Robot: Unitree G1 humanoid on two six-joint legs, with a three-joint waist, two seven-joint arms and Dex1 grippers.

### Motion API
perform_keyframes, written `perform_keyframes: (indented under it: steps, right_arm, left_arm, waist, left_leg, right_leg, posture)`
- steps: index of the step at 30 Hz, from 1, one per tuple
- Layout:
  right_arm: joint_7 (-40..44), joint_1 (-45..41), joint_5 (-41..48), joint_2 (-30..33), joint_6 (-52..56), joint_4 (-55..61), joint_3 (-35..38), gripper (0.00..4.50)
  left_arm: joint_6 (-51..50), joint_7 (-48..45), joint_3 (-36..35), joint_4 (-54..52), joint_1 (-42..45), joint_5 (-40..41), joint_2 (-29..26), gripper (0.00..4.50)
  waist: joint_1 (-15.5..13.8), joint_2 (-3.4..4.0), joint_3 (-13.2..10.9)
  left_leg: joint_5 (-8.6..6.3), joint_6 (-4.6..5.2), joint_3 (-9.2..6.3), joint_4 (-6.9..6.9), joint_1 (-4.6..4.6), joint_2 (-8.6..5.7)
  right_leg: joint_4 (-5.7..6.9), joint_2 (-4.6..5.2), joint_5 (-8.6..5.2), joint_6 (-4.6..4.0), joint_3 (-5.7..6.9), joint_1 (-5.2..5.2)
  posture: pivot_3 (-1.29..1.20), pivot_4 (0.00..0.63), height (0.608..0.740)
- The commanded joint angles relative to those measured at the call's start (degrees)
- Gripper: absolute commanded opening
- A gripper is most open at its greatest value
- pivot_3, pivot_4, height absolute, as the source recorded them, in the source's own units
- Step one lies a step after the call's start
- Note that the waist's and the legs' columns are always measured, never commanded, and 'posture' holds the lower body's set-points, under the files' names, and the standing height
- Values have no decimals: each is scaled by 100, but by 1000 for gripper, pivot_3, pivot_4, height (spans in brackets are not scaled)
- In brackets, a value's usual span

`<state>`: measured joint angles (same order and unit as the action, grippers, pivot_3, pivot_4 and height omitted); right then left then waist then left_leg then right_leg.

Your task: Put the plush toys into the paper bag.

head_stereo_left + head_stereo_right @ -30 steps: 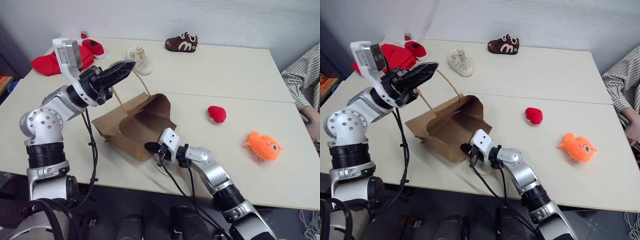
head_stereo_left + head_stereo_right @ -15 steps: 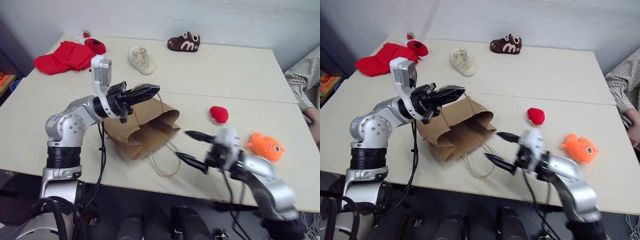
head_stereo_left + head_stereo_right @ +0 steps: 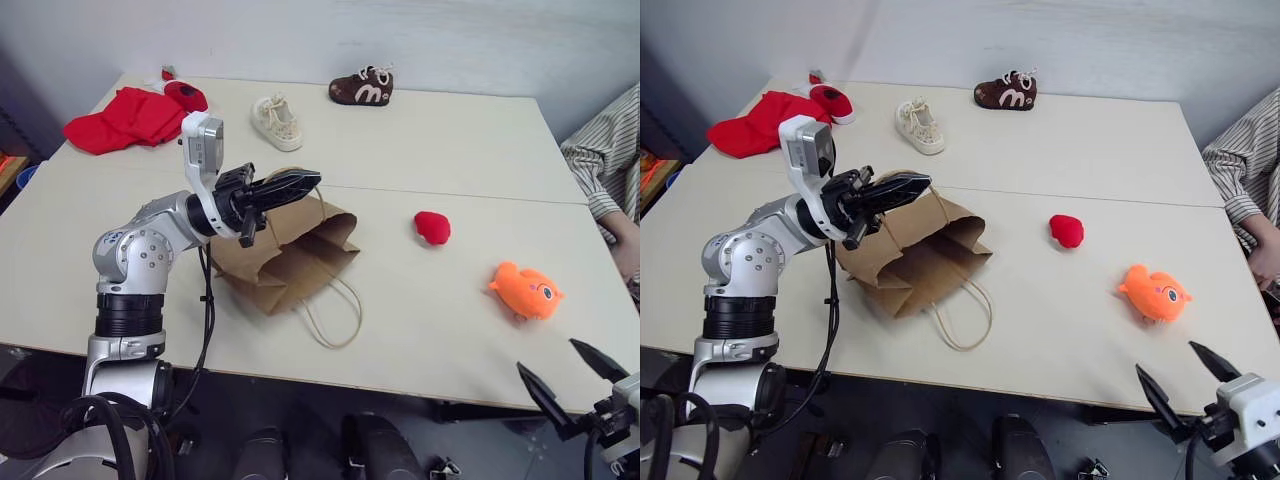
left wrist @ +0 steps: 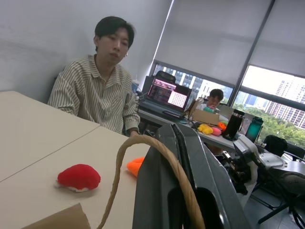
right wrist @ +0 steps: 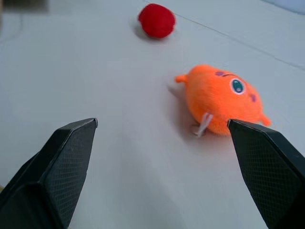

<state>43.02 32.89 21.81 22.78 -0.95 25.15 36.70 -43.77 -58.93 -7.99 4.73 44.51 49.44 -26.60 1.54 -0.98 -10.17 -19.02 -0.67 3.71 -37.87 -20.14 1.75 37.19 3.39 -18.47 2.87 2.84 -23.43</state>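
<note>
A pale cream tabletop (image 3: 450, 150), made of two boards joined along a seam, carries everything seen. A brown paper bag (image 3: 290, 262) lies near its front left, its mouth open and one looped cord handle (image 3: 335, 318) spread flat toward the front edge. A red plush (image 3: 433, 227) sits right of the bag, and an orange fish plush (image 3: 527, 291) further right. Toward the back are found a red cloth heap (image 3: 115, 118), a red shoe (image 3: 185, 96), a cream shoe (image 3: 276, 119) and a brown shoe (image 3: 363, 86).

Bright, even indoor light, soft shadows; window glare in the left wrist view.
</note>
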Motion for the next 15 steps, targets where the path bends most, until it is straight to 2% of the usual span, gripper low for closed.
perform_keyframes:
  steps: [1, 4, 7, 10, 15]
  right_arm:
    - [-699, -802, -461, 680, 780, -16, -146, 4470]
    - [-809, -1470, -794, 1274, 1340, -412, -542, 4470]
    - [-830, -1770, -811, 1514, 1783, -655, -758, 4470]
    - [-682, -2391, -1101, 2025, 2190, -1502, -1239, 3866]
    - [-478, -2690, -1152, 2508, 2590, -1932, -1430, 2137]
  left_arm:
    - [14, -28, -47, -165, 37, 7, -45, 0]
    - [23, -27, -28, -190, 43, -14, -42, 0]
    - [17, -23, -21, -200, 49, -21, -42, 0]
    - [29, -38, -5, -255, 54, -62, -109, 0]
    - [-18, -67, -38, -280, 115, -25, -218, 0]
  waist:
    - [15, 2, -1]
    - [-24, 2, -1]
    - [-169, 3, -2]
    - [-209, 3, -2]
    - [-216, 4, -3]
  left_leg:
    - [0, 0, 5, 0, 0, -1]
    - [5, -8, 1, -2, -3, -1]
    - [6, -10, -4, -1, -7, 1]
    - [2, -4, -4, -10, -16, -2]
    - [-1, 16, -1, -22, -17, -11]
  right_leg:
    - [2, 0, 0, 0, -4, -1]
    - [11, -2, -5, -7, 0, -12]
    - [13, -10, -12, -10, 4, -17]
    - [10, -5, -12, -6, 6, -17]
    - [8, 6, -5, 8, 3, -10]
  posture:
    - [0, 150, 740]
    - [0, 150, 740]
    - [0, 150, 740]
    - [0, 150, 740]
    - [0, 150, 740]
